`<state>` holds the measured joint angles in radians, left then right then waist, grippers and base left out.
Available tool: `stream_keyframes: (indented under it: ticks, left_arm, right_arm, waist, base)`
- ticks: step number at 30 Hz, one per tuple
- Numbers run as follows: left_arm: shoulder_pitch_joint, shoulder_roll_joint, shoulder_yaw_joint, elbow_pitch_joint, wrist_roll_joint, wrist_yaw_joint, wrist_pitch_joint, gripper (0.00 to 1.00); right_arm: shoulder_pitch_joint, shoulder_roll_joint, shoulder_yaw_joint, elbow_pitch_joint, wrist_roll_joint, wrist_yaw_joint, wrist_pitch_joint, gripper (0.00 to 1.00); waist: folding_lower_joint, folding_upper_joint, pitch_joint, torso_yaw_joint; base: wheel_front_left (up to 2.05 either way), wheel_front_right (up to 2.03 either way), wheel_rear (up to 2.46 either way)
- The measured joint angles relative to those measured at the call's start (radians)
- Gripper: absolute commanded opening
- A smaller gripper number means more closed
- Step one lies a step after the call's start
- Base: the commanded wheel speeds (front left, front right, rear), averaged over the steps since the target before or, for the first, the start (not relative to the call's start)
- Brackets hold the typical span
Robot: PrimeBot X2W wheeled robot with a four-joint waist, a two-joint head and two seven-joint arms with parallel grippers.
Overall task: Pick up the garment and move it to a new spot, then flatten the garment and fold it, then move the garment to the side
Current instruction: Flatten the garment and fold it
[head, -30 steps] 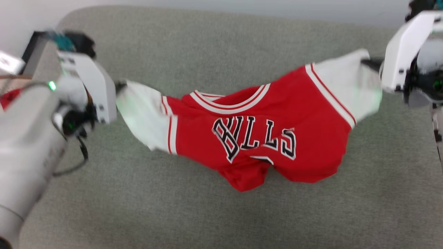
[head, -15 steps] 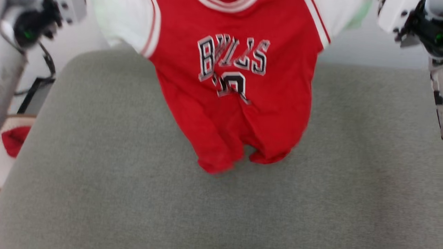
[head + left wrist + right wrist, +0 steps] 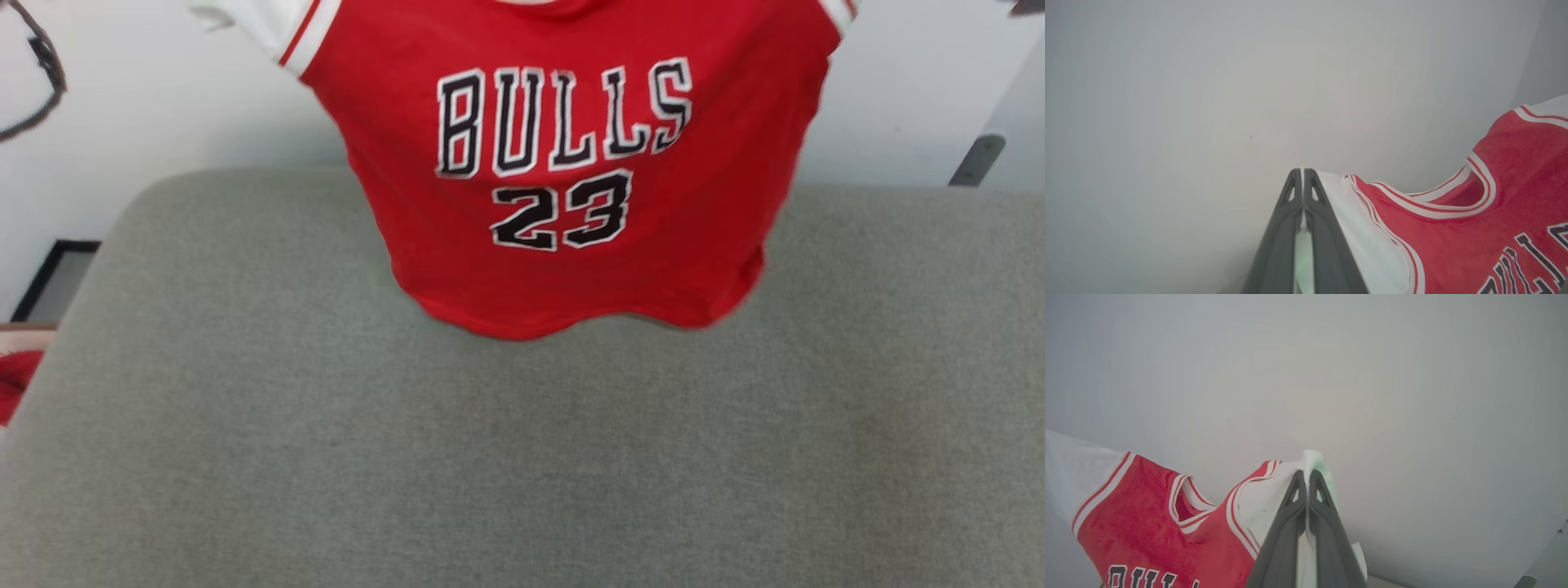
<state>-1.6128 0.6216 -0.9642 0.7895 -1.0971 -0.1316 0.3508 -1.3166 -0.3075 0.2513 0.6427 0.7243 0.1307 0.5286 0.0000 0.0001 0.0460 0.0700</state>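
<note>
**Trainee:** What is the largest item, and what is it for?

**Technician:** The grey cushion (image 3: 522,457). It spans the lower part of the head view and serves as the laying surface. A pale wall (image 3: 147,122) rises behind it.

**Trainee:** Where is the shirt?

**Technician:** The shirt (image 3: 571,278) hangs in the air in front of the wall, above the far edge of the cushion, with its front toward the head camera. It is held high and stretched wide so that its own weight pulls the body straight. The lettering (image 3: 563,122) reads flat and upright, with few creases. The hem (image 3: 571,328) overlaps the cushion's far edge in the head view; contact cannot be confirmed.

**Trainee:** How is it gripped?

**Technician:** By both sleeves. The left gripper (image 3: 1302,173) has its fingers clenched on one sleeve (image 3: 1367,237), and white cloth shows between them. The right gripper (image 3: 1306,475) is clamped likewise on the other sleeve (image 3: 1261,498). Gripping the two outer ends sets the shoulders level.

**Trainee:** What stage is this?

**Technician:** Judged from the pose, the lift straight up to let the shirt hang open. Flattening and folding are not yet done. The next move likely calls for an even descent, hem first, so the body does not bunch.
</note>
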Motion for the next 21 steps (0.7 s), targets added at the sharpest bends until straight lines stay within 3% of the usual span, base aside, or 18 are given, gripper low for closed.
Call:
stream_keyframes:
  ticks: [5,8,13,17,21]
  left_arm:
    - [-0.059,0.011,-0.005,-0.011,0.000,0.000,0.000,0.00]
    - [-0.097,0.001,-0.009,0.002,0.025,0.000,-0.026,0.00]
    - [-0.173,-0.084,0.001,0.075,0.101,0.036,-0.230,0.00]
    - [-0.290,-0.141,0.027,0.128,0.157,0.041,-0.437,0.00]
    - [-0.415,-0.159,0.040,0.120,0.205,0.021,-0.581,0.00]
  right_arm:
    - [-0.071,-0.020,-0.008,0.000,-0.018,0.000,-0.008,0.00]
    - [-0.123,-0.022,-0.001,0.011,-0.070,0.000,-0.070,0.00]
    - [-0.220,-0.011,0.043,0.096,-0.258,0.000,-0.389,0.00]
    - [-0.334,-0.015,0.040,0.187,-0.420,0.001,-0.668,0.00]
    - [-0.466,-0.062,0.053,0.205,-0.615,0.001,-0.779,0.00]
  waist:
    - [0.0000,0.0000,0.058,-0.012]
    - [0.0000,0.0000,0.114,-0.019]
    - [0.0001,0.0000,0.228,-0.029]
    - [0.0001,0.0000,0.322,-0.035]
    - [0.0000,-0.0001,0.419,-0.035]
  base:
    - [0.00,0.00,0.00]
    - [0.00,0.00,0.00]
    - [0.00,0.00,0.00]
    - [0.00,0.00,0.00]
    - [0.00,0.00,0.00]
